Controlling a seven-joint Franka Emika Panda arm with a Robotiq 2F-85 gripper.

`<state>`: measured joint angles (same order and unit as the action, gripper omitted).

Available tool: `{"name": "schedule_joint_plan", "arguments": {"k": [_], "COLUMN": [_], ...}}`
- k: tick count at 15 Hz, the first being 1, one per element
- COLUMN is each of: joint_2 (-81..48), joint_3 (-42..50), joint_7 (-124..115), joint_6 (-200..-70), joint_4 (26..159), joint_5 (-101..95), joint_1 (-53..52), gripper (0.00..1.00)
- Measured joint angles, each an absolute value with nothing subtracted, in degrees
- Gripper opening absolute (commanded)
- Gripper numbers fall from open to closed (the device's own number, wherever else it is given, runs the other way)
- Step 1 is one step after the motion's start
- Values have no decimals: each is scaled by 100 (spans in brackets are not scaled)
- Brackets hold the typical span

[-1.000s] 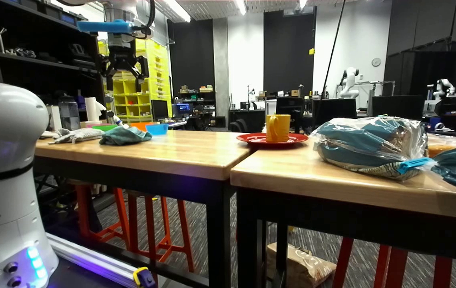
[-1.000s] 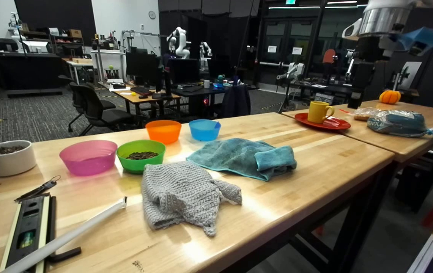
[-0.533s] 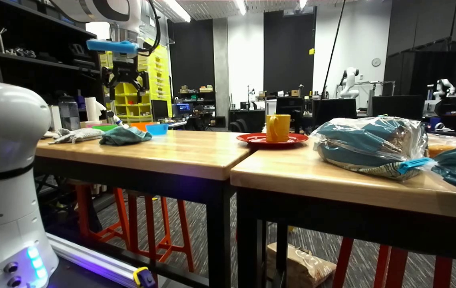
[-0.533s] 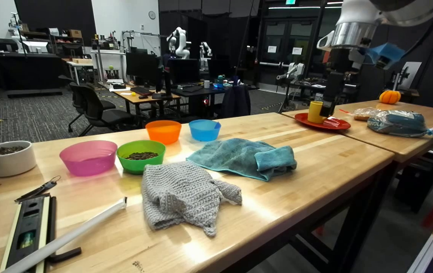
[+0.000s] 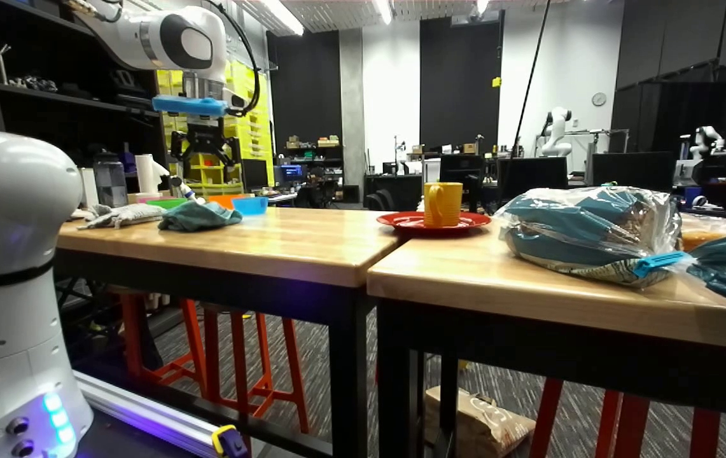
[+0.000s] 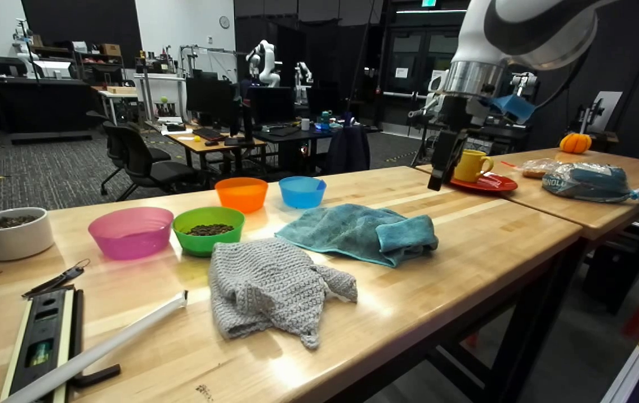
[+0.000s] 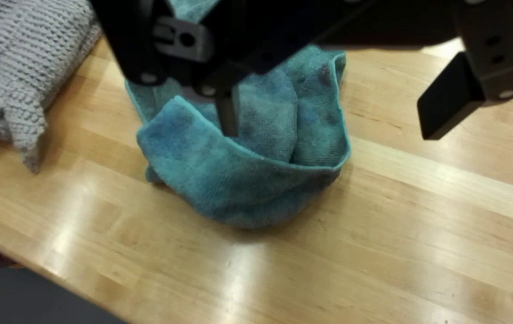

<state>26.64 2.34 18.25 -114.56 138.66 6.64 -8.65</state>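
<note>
The widely parted fingers point(image 7: 449, 99) hang above a teal cloth point(image 7: 238, 184), a gray knit cloth point(image 6: 269, 285) and blue bowl point(image 6: 301, 194) farther off.

Strip lights point(image 5: 282, 16) run along the ceiling point(image 5: 337, 18). A round clock point(image 5: 599, 98) hangs on a white wall point(image 5: 579, 51). Black office chairs point(image 6: 171, 174) stand on grey carpet point(image 6: 61, 173); red stool legs point(image 5: 132, 331) show beneath the bench point(image 5: 312, 235).
</note>
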Motion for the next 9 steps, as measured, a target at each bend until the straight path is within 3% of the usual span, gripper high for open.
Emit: {"name": "schedule_joint_plan", "arguments": {"k": [9], "joint_2": [1442], "joint_3": [223], "joint_7": [2116], "joint_6": [-11858], "joint_4": [13252], "joint_5": [1008], "joint_1": [-861], "gripper": [100]}}
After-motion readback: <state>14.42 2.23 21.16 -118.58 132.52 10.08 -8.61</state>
